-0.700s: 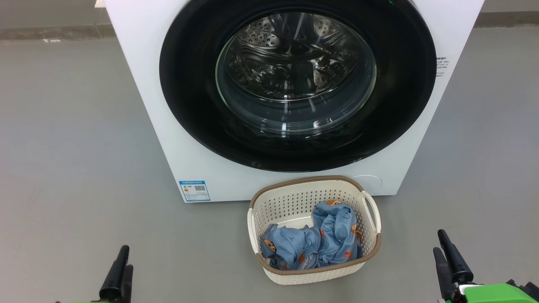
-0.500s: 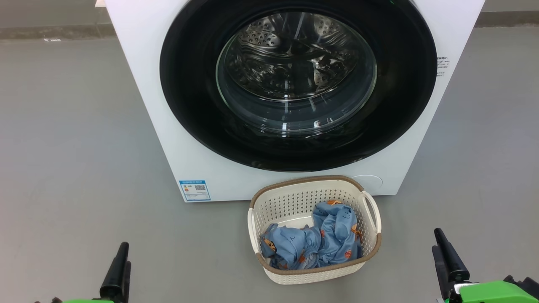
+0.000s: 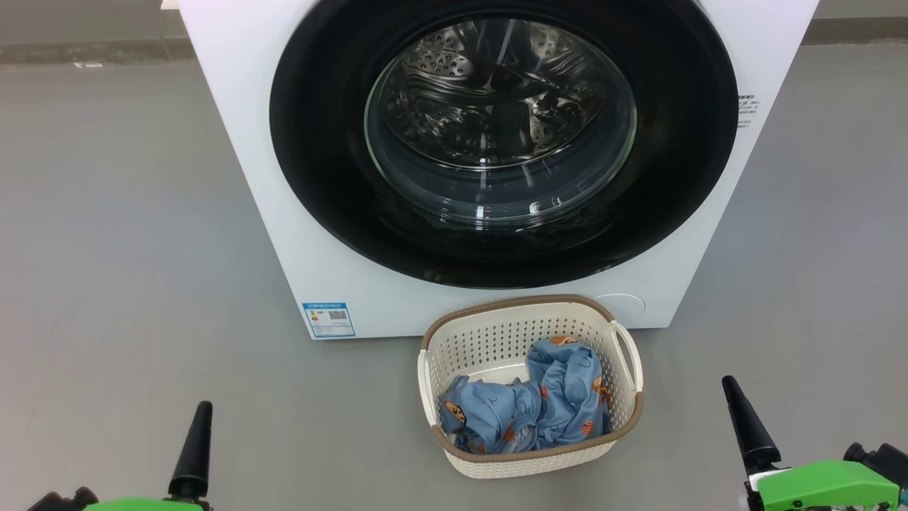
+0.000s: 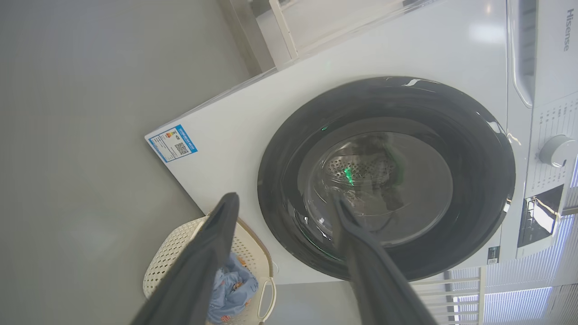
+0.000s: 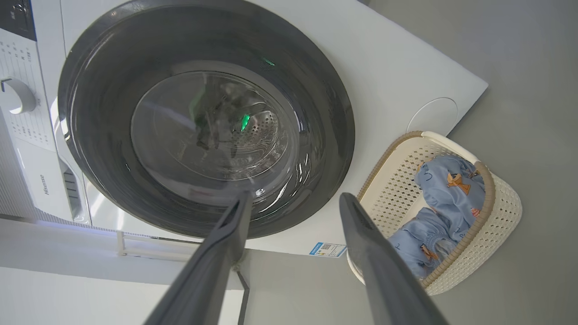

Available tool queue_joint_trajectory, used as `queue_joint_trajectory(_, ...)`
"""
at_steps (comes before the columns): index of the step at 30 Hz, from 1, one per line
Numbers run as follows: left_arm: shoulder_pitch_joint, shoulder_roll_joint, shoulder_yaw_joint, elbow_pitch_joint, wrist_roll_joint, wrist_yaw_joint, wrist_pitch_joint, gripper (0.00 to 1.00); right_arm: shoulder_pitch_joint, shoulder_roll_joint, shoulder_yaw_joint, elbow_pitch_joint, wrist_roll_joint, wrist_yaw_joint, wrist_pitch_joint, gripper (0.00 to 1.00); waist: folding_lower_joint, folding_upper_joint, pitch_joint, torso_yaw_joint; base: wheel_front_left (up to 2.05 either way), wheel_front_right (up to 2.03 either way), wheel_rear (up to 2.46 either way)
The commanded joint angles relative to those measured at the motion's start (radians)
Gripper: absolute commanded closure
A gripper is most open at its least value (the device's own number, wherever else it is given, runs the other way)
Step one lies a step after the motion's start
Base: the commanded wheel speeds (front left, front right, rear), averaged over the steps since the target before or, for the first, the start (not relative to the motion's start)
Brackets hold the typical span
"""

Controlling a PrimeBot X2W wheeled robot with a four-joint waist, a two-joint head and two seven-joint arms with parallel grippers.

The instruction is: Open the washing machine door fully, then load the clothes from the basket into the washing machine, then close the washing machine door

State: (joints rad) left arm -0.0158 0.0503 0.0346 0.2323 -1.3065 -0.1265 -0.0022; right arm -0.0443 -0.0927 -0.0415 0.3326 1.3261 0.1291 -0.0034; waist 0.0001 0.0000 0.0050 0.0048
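Floor [image 3: 142, 248]: basket [image 3: 539, 465] left of right tool [image 3: 731, 394]

Shut door [image 3: 504, 142] before drum

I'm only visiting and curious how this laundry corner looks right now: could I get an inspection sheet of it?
Surface: plain grey floor.
Job's things: washing machine with its door shut; basket on the floor before it, holding the clothes.
Clutter: nothing seen.
Grippers: left gripper open, empty; right gripper open, empty.
Cables: nothing seen.
Surroundings: a wall behind the machine.
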Motion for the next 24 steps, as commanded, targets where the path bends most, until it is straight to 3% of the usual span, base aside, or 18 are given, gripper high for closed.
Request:
queue_joint_trajectory(1, -0.019, 0.021, 0.009, -0.033, 0.026, -0.002, -0.013, 0.00, -0.049, -0.016, 0.014, -0.027, -0.028, 0.001, -0.013, 0.00, -0.0001, 0.0000, 0.000, 0.000, 0.00, 0.00, 0.00)
queue_joint_trajectory(24, -0.016, 0.044, -0.002, -0.067, 0.415, -0.003, -0.083, 0.00, -0.068, -0.052, 0.047, -0.018, -0.346, 0.001, -0.083, 0.00, -0.0001, 0.0000, 0.007, 0.001, 0.00, 0.00, 0.00)
